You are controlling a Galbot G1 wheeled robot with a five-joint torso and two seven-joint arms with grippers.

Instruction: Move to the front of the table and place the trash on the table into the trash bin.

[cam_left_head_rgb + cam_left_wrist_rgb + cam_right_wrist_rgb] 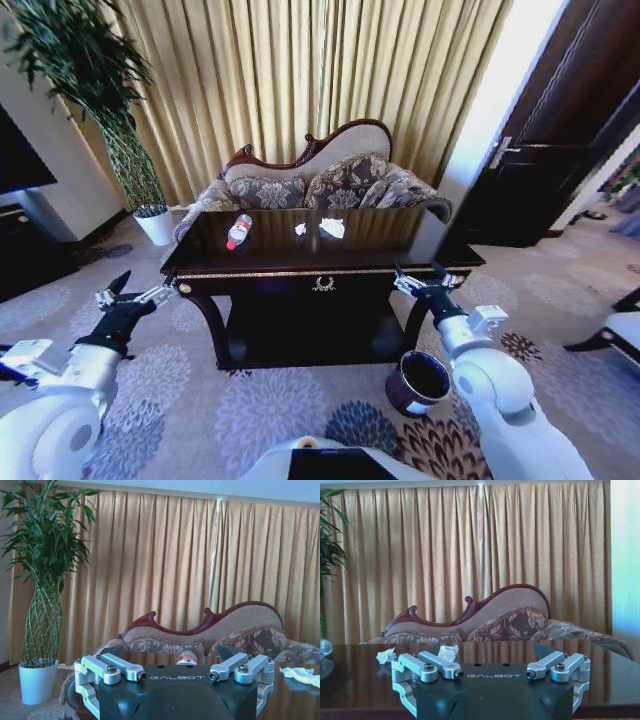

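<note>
Bottle (239, 231), two paper scraps (331, 228) on tabletop (380, 240). Bin (419, 382) on floor near right gripper (421, 283). Both grippers, left gripper (135, 296) included: fingers wide, empty.

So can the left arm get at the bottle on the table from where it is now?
Probably yes: the left tool is open, off the table's front left corner, and nothing stands between it and the bottle.
</note>
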